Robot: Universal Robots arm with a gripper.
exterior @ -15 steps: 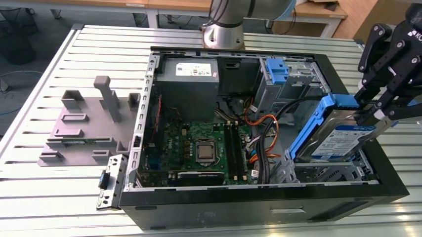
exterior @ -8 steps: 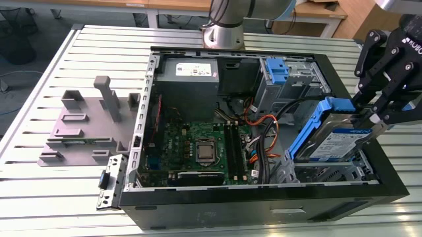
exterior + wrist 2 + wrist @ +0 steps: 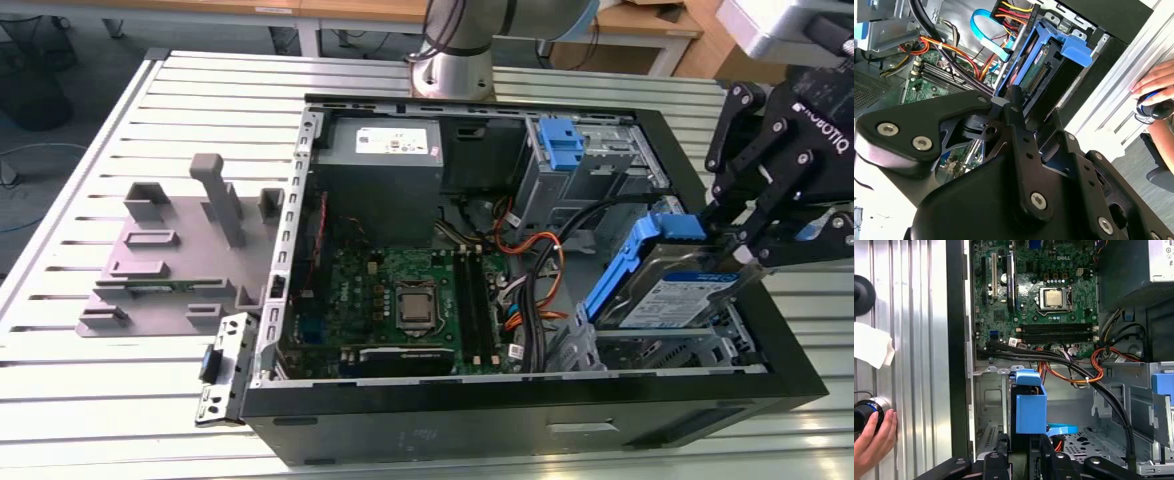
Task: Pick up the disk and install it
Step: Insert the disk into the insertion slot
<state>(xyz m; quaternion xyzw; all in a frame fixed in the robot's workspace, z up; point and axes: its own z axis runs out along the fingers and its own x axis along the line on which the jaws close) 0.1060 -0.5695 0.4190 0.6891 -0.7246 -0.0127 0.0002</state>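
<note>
Your gripper is clamped on the disk. The disk sits tilted at the lower right of the exterior view, inside the case by the drive cage, with its white label showing. The second wrist view gives you what that one hides: the disk's connector edge in its blue carrier, and a person's hand beyond the table. The first wrist view looks along the carrier's end toward the motherboard.
</note>
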